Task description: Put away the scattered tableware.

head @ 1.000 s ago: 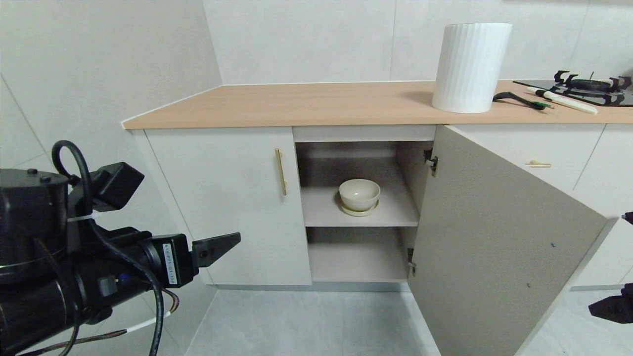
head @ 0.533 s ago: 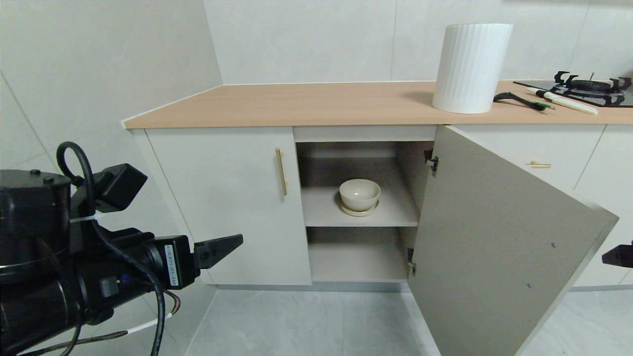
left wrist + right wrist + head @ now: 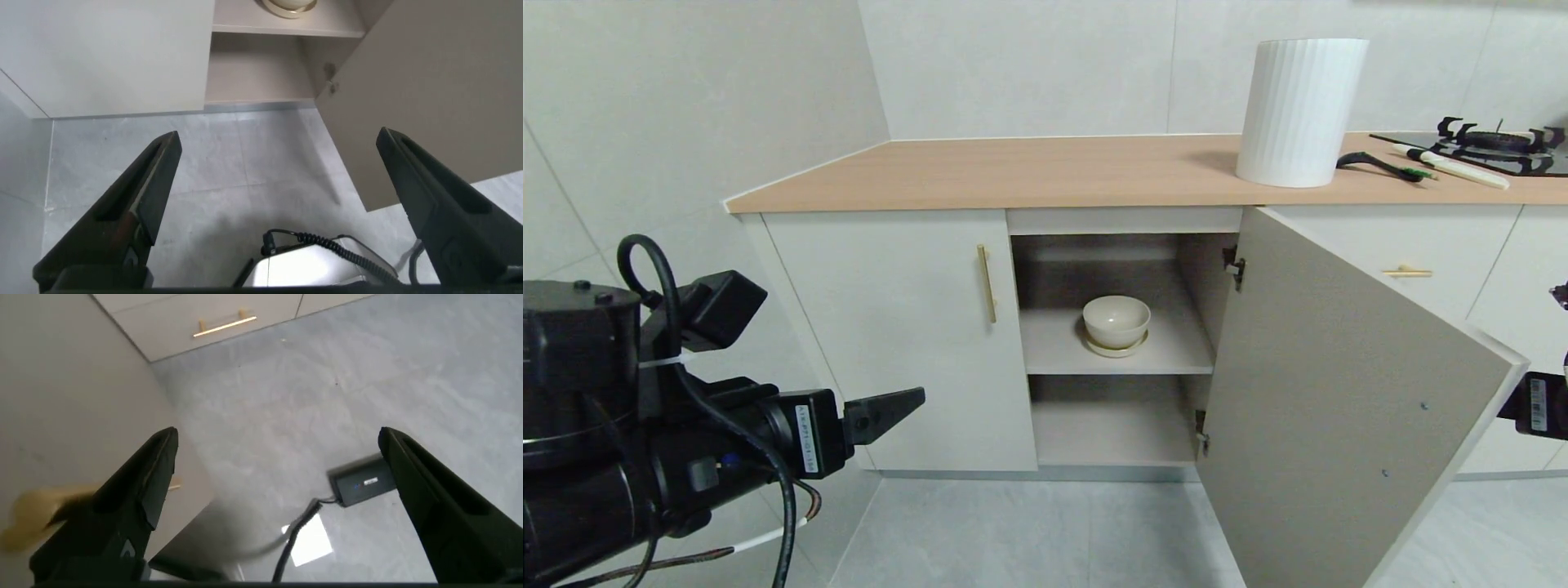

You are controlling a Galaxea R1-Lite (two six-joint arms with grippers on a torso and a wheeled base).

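Now: smooth round cream bowl point(image 3: 1116, 320) on matching saucer point(image 3: 1116, 352), upper shelf of matte grey cabinet point(image 3: 1054, 343). Flat door point(image 3: 1339, 392) stands open at bowl's 4 o'clock. Left gripper point(image 3: 278, 163) has black wedge fingers spread wide, empty, at bowl's 8 o'clock. Right gripper point(image 3: 278, 457) likewise wide, empty, near door's free edge. Ribbed white cylinder point(image 3: 1298, 110) stands on wood-grain counter point(image 3: 1013, 171) at 1 o'clock.

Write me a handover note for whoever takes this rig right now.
Left tool: open, empty, low, to the left of the cabinet.
Right tool: open, empty, by the outer edge of the open door.
Bowl sits on a saucer on the upper shelf: stowed.
Left: a pale-handled utensil and a dark utensil lie on the counter by the stove, possibly to stow; then shut the door.
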